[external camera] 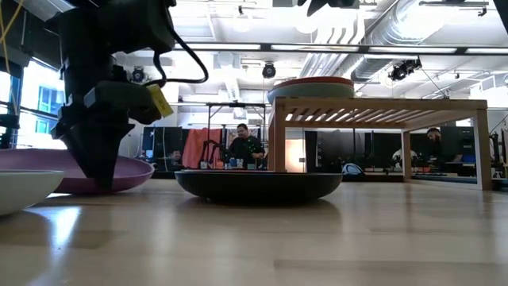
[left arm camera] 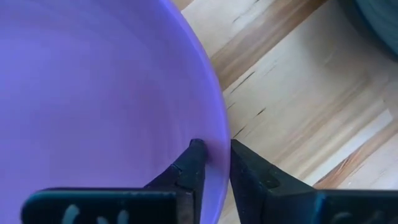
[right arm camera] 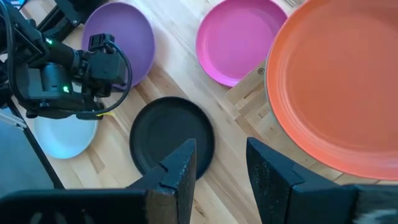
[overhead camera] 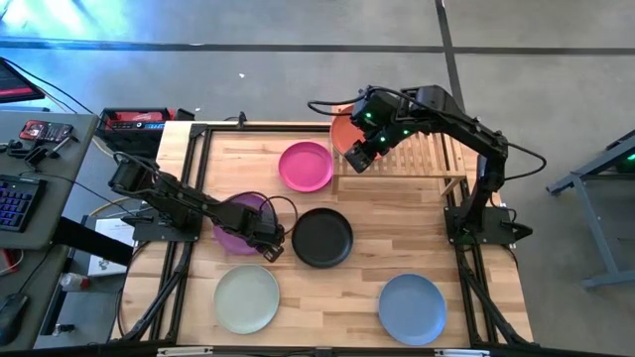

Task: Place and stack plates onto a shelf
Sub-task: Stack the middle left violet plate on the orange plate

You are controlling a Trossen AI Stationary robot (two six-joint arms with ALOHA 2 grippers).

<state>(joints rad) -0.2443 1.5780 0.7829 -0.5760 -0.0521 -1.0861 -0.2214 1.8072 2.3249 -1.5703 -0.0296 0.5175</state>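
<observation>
The left gripper (left arm camera: 214,163) is pinching the rim of the purple plate (overhead camera: 238,220) lying on the table (overhead camera: 397,238). Farther back, the right gripper (right arm camera: 221,163) is hovering with jaws spread beside the orange plate (right arm camera: 339,87) sitting on the shelf (overhead camera: 422,154).

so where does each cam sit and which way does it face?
High: overhead, straight down; both arms, the table, the shelf.
Low: tabletop height, level across; black plate ahead, left gripper nearest.
Left wrist: past its fingers straddling the purple plate rim.
Right wrist: down past the open right gripper over the orange-red plate.
Shared: right wrist and high both show the magenta plate.
</observation>
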